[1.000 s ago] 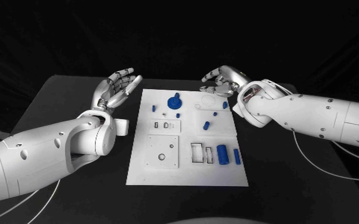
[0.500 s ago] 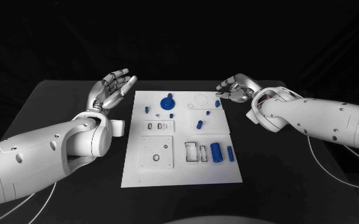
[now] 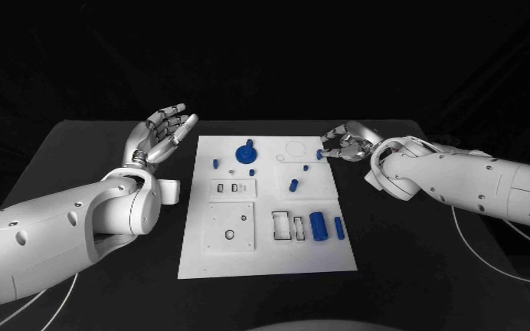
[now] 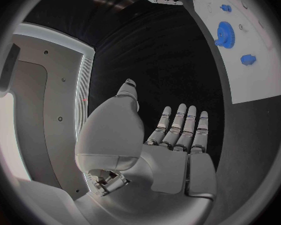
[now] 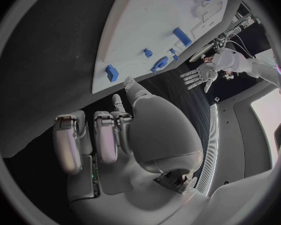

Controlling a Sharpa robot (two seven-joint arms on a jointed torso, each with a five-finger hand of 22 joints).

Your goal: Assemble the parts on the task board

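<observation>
One white board [image 3: 265, 258] lies flat in the middle of the black counter [image 3: 89, 147], between two hands. Blue parts on it, as far as the head view lets me count: one gear [image 3: 247, 152] at the far end, four small pegs near it, one slanted pin [image 3: 292, 185] mid-board, and two cylinders [image 3: 318, 226] standing side by side at the near right. Left hand [image 3: 161, 133] hovers just off the board's far left corner, fingers [image 4: 180, 127] straight and spread, holding nothing. Right hand [image 3: 347, 144] sits at the board's far right edge, fingers [image 5: 68, 147] curled in; the nearest peg [image 3: 319, 153] lies right at the fingertips, contact unclear.
</observation>
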